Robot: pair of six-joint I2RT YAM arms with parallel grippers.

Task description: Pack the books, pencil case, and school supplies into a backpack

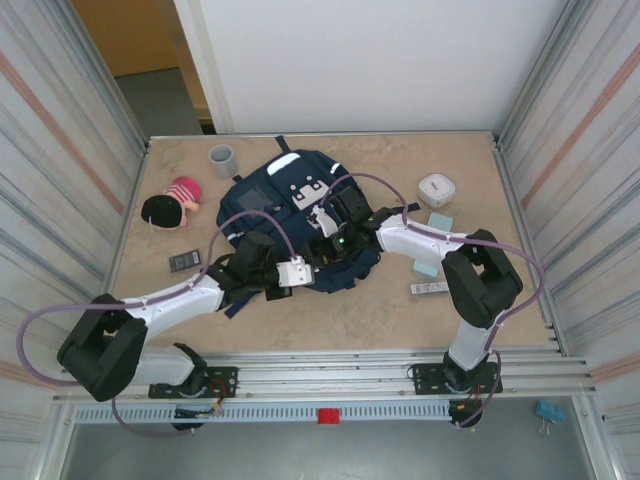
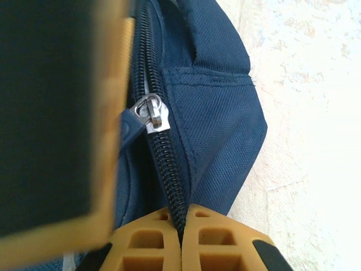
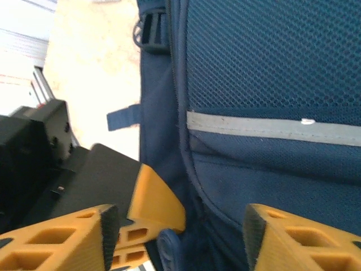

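Backpack (image 1: 250, 205) lies flat mid-tabletop (image 1: 400, 320), long axis running away from the arm bases, and both arms meet at its near zippered edge. The left gripper (image 2: 181, 240) is pinched together on the zipper seam just short of the slider (image 2: 152, 113), while the right gripper (image 3: 180, 237) stands jaws apart astride that edge from the other side. The doll (image 1: 185, 261) lies well apart to the left, nearer the left arm; a grey cup (image 1: 221, 157) and pale teal items (image 1: 440, 222) ring the backpack, none blocking the zipper.
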